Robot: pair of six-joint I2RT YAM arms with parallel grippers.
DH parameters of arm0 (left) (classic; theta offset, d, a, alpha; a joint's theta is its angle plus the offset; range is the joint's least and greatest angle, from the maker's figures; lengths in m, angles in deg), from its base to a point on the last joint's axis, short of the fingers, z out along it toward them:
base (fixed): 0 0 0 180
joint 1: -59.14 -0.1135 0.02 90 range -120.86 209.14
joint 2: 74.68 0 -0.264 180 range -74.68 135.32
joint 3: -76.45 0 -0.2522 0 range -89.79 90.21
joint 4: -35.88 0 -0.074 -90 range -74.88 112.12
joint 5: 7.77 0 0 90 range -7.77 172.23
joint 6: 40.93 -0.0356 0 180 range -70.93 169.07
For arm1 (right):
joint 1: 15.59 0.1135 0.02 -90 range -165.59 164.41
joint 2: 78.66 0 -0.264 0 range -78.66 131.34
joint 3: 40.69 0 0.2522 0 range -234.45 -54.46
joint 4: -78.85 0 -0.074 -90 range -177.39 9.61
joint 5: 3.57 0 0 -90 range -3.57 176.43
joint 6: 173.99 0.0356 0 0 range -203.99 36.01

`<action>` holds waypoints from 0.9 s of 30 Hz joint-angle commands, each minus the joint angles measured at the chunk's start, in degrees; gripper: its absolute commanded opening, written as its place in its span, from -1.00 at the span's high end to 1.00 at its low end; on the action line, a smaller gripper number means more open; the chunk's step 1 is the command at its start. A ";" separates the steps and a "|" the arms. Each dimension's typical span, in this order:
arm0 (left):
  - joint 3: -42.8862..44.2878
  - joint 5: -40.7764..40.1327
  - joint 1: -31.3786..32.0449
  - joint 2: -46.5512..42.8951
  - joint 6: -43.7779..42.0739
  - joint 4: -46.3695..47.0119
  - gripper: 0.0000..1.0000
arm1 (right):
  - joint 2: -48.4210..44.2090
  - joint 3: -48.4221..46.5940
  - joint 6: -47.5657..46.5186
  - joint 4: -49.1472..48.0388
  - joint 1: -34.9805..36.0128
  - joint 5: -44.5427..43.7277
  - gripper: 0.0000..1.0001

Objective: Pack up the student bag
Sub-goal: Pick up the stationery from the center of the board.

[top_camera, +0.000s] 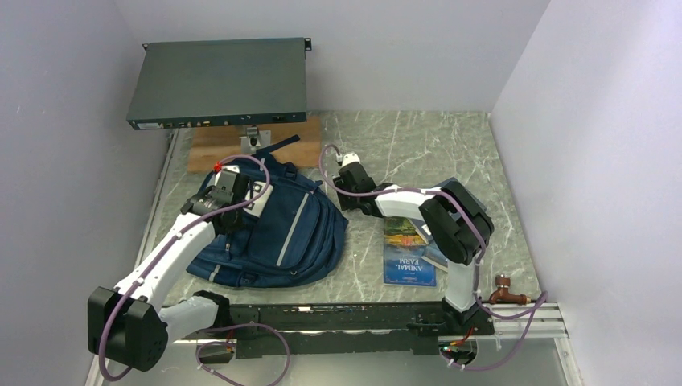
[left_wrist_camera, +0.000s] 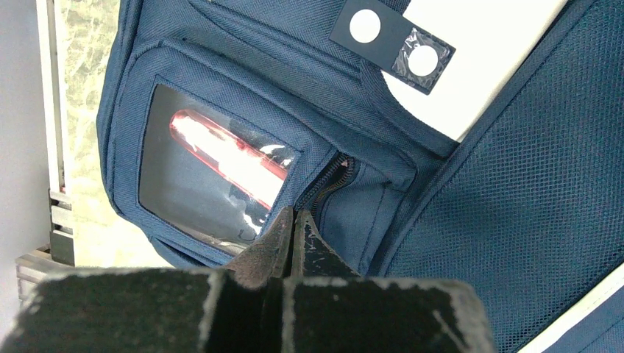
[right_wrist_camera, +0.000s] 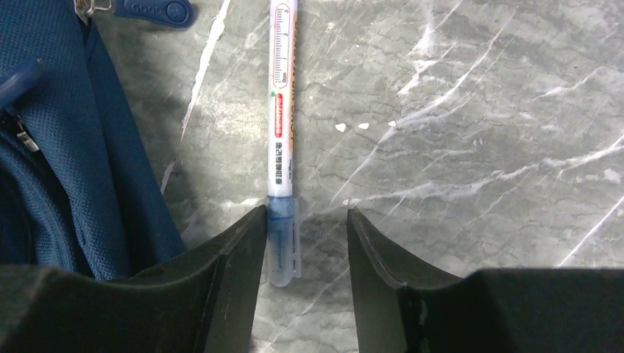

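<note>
The student bag [top_camera: 273,229], navy with grey stripes, lies flat on the left half of the marble table. My left gripper [top_camera: 241,197] rests on its upper part. In the left wrist view that gripper [left_wrist_camera: 294,217] is shut, with its tips pressed together at the end of a pocket zipper [left_wrist_camera: 331,176]. Nothing shows between them. A red pen [left_wrist_camera: 228,158] lies behind the pocket's clear window. My right gripper [top_camera: 344,183] hovers low beside the bag's right edge. It [right_wrist_camera: 305,213] stands open over a white pen [right_wrist_camera: 282,110], whose blue cap lies against the left finger.
Several books, one titled Animal Farm [top_camera: 410,261], lie right of the bag. A black rack unit [top_camera: 221,80] sits on a wooden stand [top_camera: 217,149] at the back left. A copper fitting [top_camera: 507,288] is at the near right. Walls enclose the table.
</note>
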 commanded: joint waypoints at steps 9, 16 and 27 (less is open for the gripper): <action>1.10 6.26 -0.12 -2.23 -4.56 2.94 1.00 | 3.55 -0.48 -4.08 1.26 1.10 0.59 0.53; 0.81 12.16 -0.12 -3.73 -6.78 4.50 1.00 | -1.68 3.11 -5.98 0.42 0.30 2.33 1.00; -0.69 17.61 0.15 -8.08 -8.23 7.35 1.00 | -25.14 7.41 -11.25 9.22 0.11 10.20 1.00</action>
